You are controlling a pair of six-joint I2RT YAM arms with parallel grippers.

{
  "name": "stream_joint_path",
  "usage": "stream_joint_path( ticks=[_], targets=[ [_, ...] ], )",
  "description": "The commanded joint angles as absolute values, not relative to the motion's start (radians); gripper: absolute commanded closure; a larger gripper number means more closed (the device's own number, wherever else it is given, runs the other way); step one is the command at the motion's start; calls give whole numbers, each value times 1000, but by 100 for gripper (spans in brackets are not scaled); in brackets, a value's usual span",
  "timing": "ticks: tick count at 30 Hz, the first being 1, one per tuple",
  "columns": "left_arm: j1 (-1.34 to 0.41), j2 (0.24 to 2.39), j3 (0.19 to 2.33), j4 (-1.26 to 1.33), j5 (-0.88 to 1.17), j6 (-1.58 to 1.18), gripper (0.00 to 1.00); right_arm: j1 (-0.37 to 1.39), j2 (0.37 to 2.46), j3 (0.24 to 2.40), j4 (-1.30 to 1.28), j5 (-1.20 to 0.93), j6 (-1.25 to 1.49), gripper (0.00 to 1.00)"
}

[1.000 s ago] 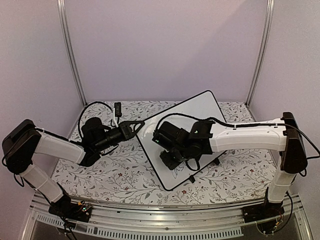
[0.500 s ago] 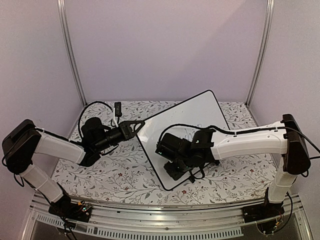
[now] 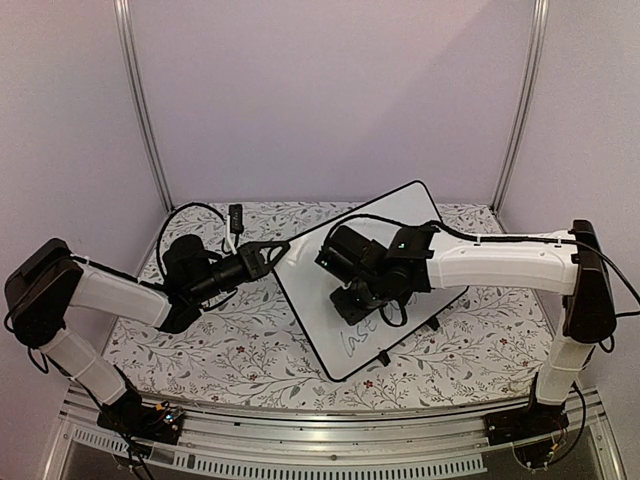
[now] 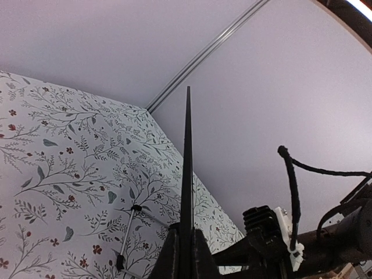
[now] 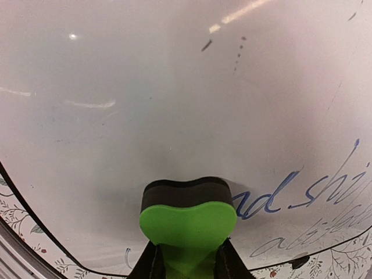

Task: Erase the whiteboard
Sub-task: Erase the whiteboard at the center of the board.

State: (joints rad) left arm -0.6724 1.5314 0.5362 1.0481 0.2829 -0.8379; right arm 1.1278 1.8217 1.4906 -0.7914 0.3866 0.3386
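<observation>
The whiteboard [image 3: 410,215] lies tilted across the middle of the floral table, with blue handwriting [image 3: 358,336] near its near corner. My left gripper [image 3: 272,250] is shut on the board's left rim, which shows edge-on as a thin black line [image 4: 187,145] between the fingers [image 4: 197,256]. My right gripper [image 3: 350,300] is over the board's middle, shut on a green eraser [image 5: 187,224] whose black felt presses on the white surface [image 5: 145,104]. Blue writing [image 5: 273,197] lies just right of the eraser, and a few small marks [image 5: 206,45] lie farther up.
A small black device [image 3: 236,215] with a cable is mounted on my left gripper. Black clip feet [image 3: 383,357] stick out at the board's near right edge. Metal frame posts [image 3: 140,110] stand at both back corners. The right arm [image 4: 279,244] shows in the left wrist view.
My right gripper with the eraser slid toward the board's near corner, then back up to the board's middle, uncovering the handwriting near that corner. The left gripper and the board stayed put.
</observation>
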Motion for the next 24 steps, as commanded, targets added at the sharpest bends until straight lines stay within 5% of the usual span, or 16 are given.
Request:
stream_joint_path(
  ticks=[1,24],
  targets=[
    [-698,1548,546,1016,319,-824,100,1079,1871,1530,-738,452,303,100],
    [-700,1555,549,1019,324,-825,100,1093,1763,1322,-734,390,380,100]
  ],
)
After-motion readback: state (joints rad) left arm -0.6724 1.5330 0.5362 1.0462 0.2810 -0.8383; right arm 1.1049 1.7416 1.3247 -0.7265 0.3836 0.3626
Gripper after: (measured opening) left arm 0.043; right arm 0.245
